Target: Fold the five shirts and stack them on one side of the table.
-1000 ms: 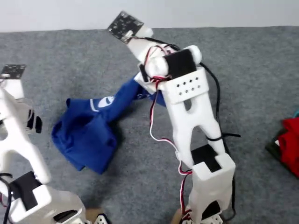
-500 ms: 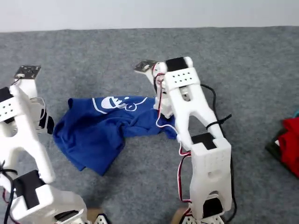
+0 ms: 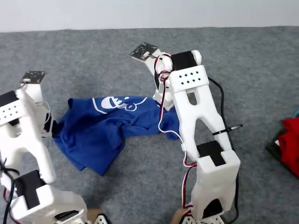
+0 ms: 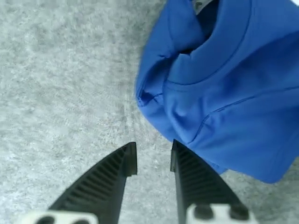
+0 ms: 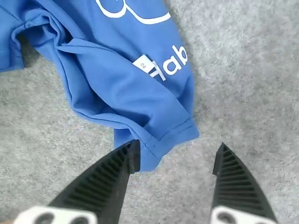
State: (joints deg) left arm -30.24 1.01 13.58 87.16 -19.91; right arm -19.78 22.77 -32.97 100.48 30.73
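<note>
A blue shirt (image 3: 105, 126) with a white print lies crumpled on the grey table (image 3: 252, 70), left of centre. In the high view my right gripper (image 3: 160, 102) hangs over the shirt's right end. The right wrist view has that gripper (image 5: 176, 156) open wide, a hemmed corner of the shirt (image 5: 126, 79) just ahead of its fingers and nothing held. My left gripper (image 3: 49, 125) sits at the shirt's left edge. Seen from the left wrist, this gripper (image 4: 153, 156) is open by a narrow gap over bare table, with the shirt (image 4: 224, 93) just beyond one fingertip.
Red clothing (image 3: 290, 144) with a dark piece beneath lies at the table's right edge. Both arm bases stand at the near edge. Bare grey surface stretches behind the shirt and between the right arm and the red pile.
The right arm brought the lifted end of the shirt down onto the table, let go of it and rose slightly. The left gripper moved in towards the shirt's left edge.
</note>
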